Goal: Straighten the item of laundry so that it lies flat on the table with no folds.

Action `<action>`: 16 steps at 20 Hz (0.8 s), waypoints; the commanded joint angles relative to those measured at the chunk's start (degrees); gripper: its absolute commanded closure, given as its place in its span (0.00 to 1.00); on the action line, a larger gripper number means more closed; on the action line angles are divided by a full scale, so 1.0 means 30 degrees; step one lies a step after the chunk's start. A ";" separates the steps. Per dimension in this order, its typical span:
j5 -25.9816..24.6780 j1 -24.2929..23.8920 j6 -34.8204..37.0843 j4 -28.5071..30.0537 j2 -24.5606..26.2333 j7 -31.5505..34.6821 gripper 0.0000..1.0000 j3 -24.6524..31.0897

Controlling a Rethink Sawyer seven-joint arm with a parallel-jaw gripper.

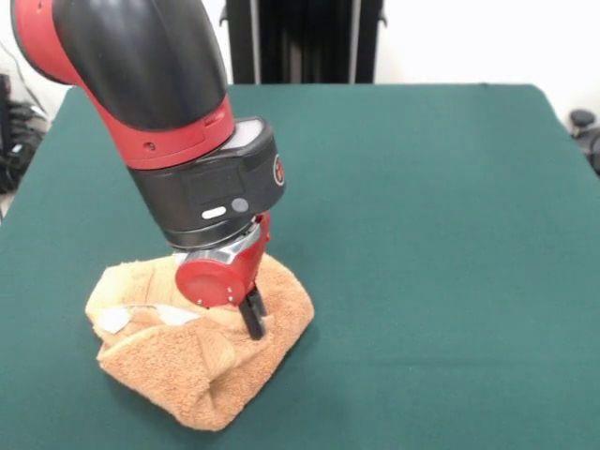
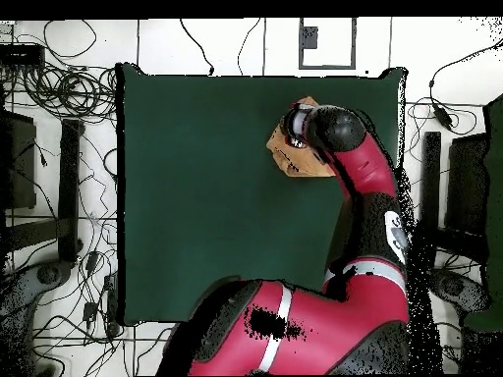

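Note:
The orange-tan towel (image 1: 187,370) lies crumpled in a heap on the green table (image 1: 431,244) at the near left of the front view, with folds on its near side and a white tag (image 1: 117,319) on its left. My gripper (image 1: 253,323) comes down onto the middle of the heap. Its black fingertips stand close together and sink into a fold, shut on the cloth. In the overhead view the towel (image 2: 283,159) shows near the table's (image 2: 196,196) top right, mostly hidden under my arm's wrist (image 2: 329,128).
The table's edges are far from the towel except the near edge in the front view. Cables and stands lie on the floor around the table (image 2: 59,108).

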 commanded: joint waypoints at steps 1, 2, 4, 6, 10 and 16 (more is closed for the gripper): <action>0.1287 0.1205 0.2472 0.3941 0.0567 0.5208 1.00 0.2551; 0.1349 0.1194 0.2453 0.3952 0.0572 0.5161 1.00 0.2597; 0.1464 0.1163 0.2358 0.4105 0.0514 0.5006 1.00 0.2644; 0.1541 0.1141 0.2358 0.4186 0.0497 0.5000 1.00 0.2637; 0.1937 0.1473 0.2099 0.4682 0.0129 0.5649 1.00 0.2489; 0.3341 0.2262 0.0610 0.6085 -0.0603 0.6675 1.00 0.2430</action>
